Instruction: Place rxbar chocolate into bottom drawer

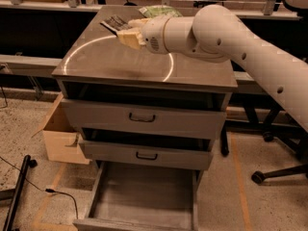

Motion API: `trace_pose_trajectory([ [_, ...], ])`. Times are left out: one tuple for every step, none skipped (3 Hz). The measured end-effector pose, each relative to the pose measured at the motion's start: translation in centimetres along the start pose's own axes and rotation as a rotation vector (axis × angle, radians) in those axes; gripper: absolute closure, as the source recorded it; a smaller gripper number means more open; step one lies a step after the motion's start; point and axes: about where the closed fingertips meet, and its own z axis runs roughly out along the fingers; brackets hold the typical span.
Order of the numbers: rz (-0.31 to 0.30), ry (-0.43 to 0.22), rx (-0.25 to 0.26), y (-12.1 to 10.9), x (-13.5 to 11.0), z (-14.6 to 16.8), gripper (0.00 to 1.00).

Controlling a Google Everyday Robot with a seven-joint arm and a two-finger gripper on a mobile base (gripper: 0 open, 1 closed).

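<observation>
The rxbar chocolate (113, 23), a flat dark wrapper with pale markings, is held in my gripper above the grey cabinet top at the back left. My gripper (129, 33) is just to the right of it, raised over the top and at the bar's near end. The white arm reaches in from the right. The gripper is closed on the bar. The bottom drawer (144, 198) is pulled out at the foot of the cabinet, and its plain grey interior shows nothing inside.
A green snack bag (159, 11) lies at the back of the cabinet top, behind my wrist. The two upper drawers (142, 117) with black handles are slightly ajar. A cardboard box (60, 134) stands left of the cabinet. A chair base (274, 172) stands to the right.
</observation>
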Motion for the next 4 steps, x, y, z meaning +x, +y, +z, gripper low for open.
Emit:
trace_pose_trajectory([
  [0.014,-0.019,-0.035,1.1,0.0,-0.1,1.0],
  [0.061,-0.007,-0.107,5.2,0.1,-1.6,1.0],
  [0.095,0.056,-0.204,11.7,2.9,-2.6,1.0],
  [0.12,0.131,-0.252,16.3,6.5,-3.1,1.0],
])
